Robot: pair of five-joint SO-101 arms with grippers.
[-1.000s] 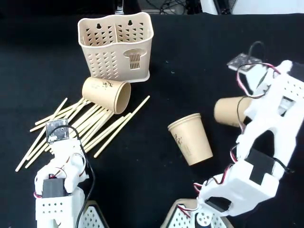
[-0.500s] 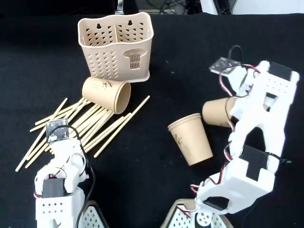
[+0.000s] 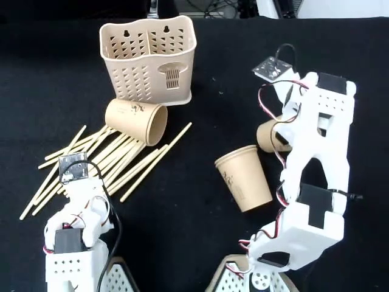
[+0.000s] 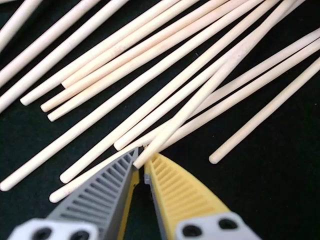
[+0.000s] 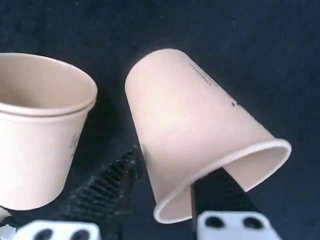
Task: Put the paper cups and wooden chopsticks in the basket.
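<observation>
A beige basket stands at the back of the black table. One paper cup lies on its side in front of it, over a fan of wooden chopsticks. A second cup lies mid-table. My right gripper is opening on a third cup, held off the table. In the right wrist view that held cup has one finger inside its rim and one outside, and the lying cup is beside it. My left gripper is shut, its tips at the near ends of the chopsticks.
The left arm sits at the front left, just short of the chopstick pile. The right arm's white body rises at the front right. Open black cloth lies between the basket and the held cup.
The right arm has swung left and away from the front edge with the cup in its gripper, closer to the lying cup. The left arm has stayed still.
</observation>
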